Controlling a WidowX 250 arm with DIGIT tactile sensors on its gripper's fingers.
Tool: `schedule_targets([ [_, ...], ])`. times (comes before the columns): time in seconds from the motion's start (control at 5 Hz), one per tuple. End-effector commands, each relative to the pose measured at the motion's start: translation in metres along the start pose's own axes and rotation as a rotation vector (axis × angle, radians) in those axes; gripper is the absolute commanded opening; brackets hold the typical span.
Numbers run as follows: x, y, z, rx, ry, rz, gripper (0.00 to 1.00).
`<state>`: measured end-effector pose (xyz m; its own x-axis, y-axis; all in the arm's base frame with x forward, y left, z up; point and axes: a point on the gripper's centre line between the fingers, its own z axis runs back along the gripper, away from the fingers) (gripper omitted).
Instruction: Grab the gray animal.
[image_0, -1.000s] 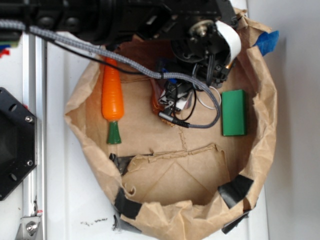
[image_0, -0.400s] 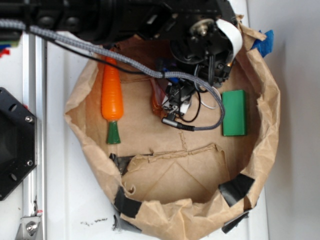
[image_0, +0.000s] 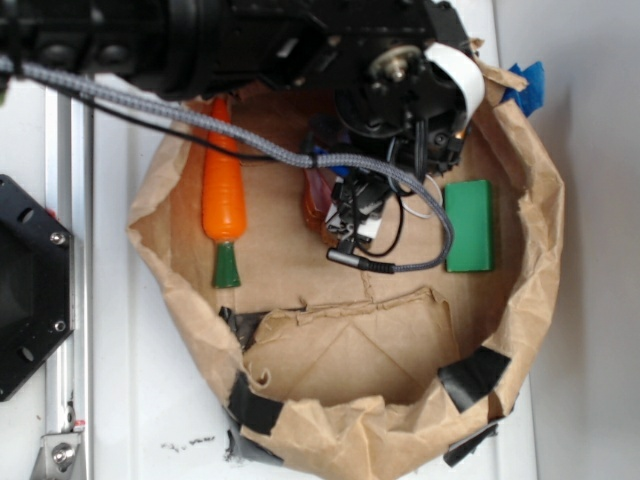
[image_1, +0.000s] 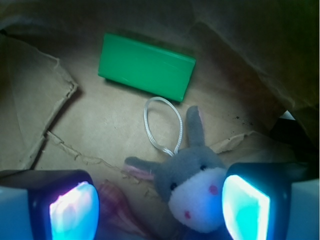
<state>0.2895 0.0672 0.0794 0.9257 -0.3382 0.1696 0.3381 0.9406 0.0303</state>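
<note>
The gray animal (image_1: 197, 187), a small plush with a white muzzle and pink-lined ears, lies on the paper bag floor between my fingers. Its head sits close to the right fingertip (image_1: 246, 207). A thin white loop (image_1: 162, 122) runs from its head toward the green block. My gripper (image_1: 160, 210) is open and touches nothing. In the exterior view my gripper (image_0: 356, 212) hangs low inside the bag. It covers the animal there, and only the white loop (image_0: 420, 206) shows.
A tan-brown seashell (image_1: 117, 210) lies near the left fingertip. A green block (image_0: 468, 225) sits just right of the gripper, and an orange carrot (image_0: 223, 195) lies at the left. The crumpled paper bag wall (image_0: 540, 270) rings everything.
The gripper and its cable have shifted a little lower in the exterior view, toward the bag's middle. The carrot and green block have stayed put.
</note>
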Motion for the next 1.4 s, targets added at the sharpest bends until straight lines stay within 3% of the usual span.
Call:
schedule_targets([
  [0.0,0.007,0.002,0.014,0.046,-0.054,0.043,1.0],
  [0.8,0.015,0.017,0.011,0.046,-0.08,0.134,1.0],
  [1.2,0.012,0.022,-0.002,0.061,-0.046,0.145,1.0],
])
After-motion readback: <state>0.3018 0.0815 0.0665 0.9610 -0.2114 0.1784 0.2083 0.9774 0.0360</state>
